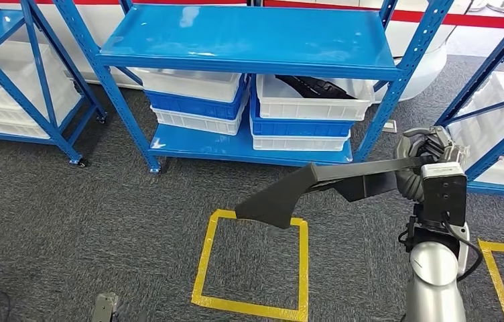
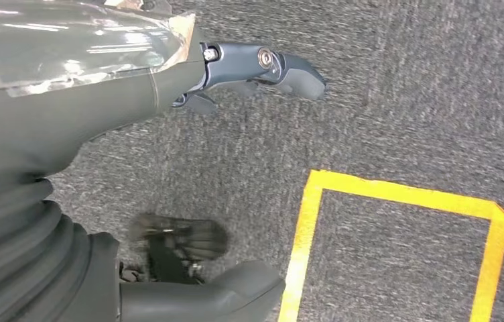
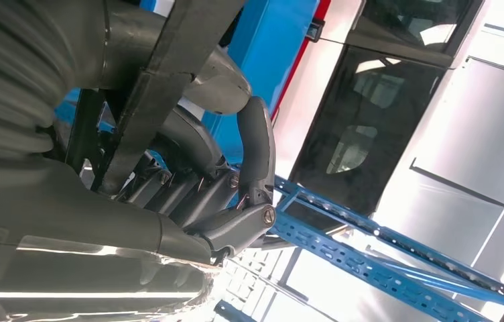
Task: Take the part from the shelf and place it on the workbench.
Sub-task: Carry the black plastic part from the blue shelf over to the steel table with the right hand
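1. Two hands are showing: the left hand (image 2: 189,174) is hanging low over the grey carpet (image 1: 68,221), its fingers apart and nothing in them.
2. Right beside it on the floor, a yellow tape square (image 1: 253,261) is marking out a patch of carpet.
3. Up on the right, the right hand (image 1: 423,151) is gripping one end of the long black part (image 1: 316,188), fingers curling round it.
4. That part is reaching leftward from the hand, hanging in the air above the tape square, its wider end pointing down-left.
5. Further back, the blue shelf (image 1: 249,40) is standing with white and blue bins (image 1: 256,107) stacked on its lower level.
6. Another black piece (image 1: 313,86) is lying in the top right bin.
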You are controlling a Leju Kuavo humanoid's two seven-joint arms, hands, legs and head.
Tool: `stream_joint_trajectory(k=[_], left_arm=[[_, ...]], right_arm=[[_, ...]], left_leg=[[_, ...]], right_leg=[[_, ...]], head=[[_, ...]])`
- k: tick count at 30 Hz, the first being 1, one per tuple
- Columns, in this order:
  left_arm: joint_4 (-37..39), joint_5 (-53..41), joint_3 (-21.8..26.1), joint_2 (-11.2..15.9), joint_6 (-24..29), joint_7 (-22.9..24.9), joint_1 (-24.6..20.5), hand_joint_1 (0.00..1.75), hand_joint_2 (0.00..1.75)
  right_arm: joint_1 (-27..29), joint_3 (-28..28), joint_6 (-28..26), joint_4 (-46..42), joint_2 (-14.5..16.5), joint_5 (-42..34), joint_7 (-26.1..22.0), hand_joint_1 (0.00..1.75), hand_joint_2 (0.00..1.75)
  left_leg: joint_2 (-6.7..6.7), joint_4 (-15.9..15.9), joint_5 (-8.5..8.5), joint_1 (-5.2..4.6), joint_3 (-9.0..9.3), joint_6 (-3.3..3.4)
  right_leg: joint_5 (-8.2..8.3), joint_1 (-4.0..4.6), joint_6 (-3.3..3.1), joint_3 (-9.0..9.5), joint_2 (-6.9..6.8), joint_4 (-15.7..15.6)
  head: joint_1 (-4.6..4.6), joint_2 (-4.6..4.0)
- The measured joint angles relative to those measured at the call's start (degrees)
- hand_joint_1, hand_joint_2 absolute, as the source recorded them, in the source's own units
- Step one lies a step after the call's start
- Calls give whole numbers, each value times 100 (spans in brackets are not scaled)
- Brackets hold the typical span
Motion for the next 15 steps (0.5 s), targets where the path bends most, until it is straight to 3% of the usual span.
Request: stream_joint_trajectory(k=[1,2,4,6,8,10,11,13,15], left_arm=[[-1,0,2,2,1,-1,0,0,175],[-2,1,5,6,1,-2,-1,0,175],[-5,5,16,19,2,-11,-7,0,175],[-7,9,32,34,2,-26,-12,0,175],[-7,16,45,49,3,-33,-9,0,175],[-7,24,50,49,3,-36,-15,0,175],[-7,26,52,48,3,-38,-22,0,175],[-8,27,56,50,1,-43,-31,0,175],[-9,28,64,51,-7,-48,-30,0,175]], right_arm=[[2,-3,4,2,1,-2,-10,175,175],[2,-7,8,3,3,-4,-22,175,175],[-9,-10,15,8,9,-8,-46,175,175],[-34,-11,20,25,17,-11,-58,175,175],[-48,-11,23,48,25,-15,-62,175,175],[-54,-15,24,64,30,-17,-64,175,175],[-59,-17,25,72,31,-18,-64,175,175],[-66,-23,27,88,33,-19,-64,175,175],[-65,-27,28,115,34,-22,-64,175,175]], left_leg=[[1,30,50,22,101,-13],[3,-171,166,41,304,-18],[-5,-905,309,50,818,3],[-20,-1356,304,16,1067,51],[-24,-1436,353,-28,1056,132],[-1,-1537,453,-20,1037,234],[10,-1586,507,-9,1014,285],[19,-1616,598,-6,922,353],[27,-1612,698,-11,799,362]], right_leg=[[15,-3,4,-71,-2,52],[22,-8,8,-130,-2,104],[32,-4,22,-226,-1,195],[79,1,95,-296,-1,236],[157,-11,214,-342,3,217],[75,-16,266,-418,12,275],[-77,-7,252,-494,19,443],[-535,-7,189,-724,25,1117],[-791,-15,213,-851,25,1775]], head=[[-1,0],[0,0],[-1,0],[2,0],[3,0],[3,0],[16,0],[48,0],[62,0]])
